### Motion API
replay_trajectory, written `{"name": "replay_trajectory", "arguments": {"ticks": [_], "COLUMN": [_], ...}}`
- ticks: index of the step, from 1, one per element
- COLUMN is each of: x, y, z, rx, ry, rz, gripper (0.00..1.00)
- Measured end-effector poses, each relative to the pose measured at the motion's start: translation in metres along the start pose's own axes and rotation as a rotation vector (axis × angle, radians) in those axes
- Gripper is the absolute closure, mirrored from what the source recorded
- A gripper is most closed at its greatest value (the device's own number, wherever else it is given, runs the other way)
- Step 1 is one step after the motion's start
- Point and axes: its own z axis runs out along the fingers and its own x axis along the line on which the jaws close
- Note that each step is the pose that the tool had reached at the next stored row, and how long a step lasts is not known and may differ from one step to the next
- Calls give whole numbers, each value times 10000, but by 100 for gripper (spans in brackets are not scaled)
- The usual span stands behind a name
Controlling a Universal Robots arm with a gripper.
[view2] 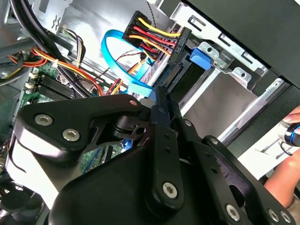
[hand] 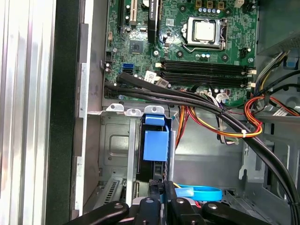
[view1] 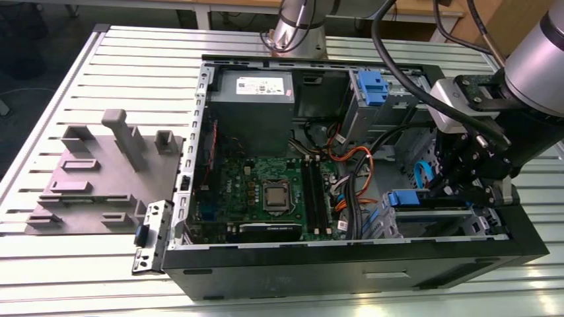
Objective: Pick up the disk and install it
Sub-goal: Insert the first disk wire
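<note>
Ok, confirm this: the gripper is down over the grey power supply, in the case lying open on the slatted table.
Not right. The exterior view shows the gripper at the drive bay beside the disk, well apart from the grey power supply. The case does lie open on the slatted table.

A slatted metal table [view1: 115,72] carries an open computer case [view1: 352,264]. Close beside the case, toward the exterior view's left, a grey fixture plate [view1: 88,191] lies flat on the slats.
</note>
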Motion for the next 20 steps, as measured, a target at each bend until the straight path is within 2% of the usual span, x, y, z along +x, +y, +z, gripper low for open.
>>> {"name": "replay_trajectory", "arguments": {"ticks": [14, 16, 17, 20], "x": [0, 0, 1, 1], "y": [0, 0, 0, 0], "z": [23, 24, 24, 23], "rx": [0, 1, 0, 0], "ry": [-5, -6, -5, -2], "rz": [0, 0, 0, 0], "gripper": [84, 83, 77, 77]}}
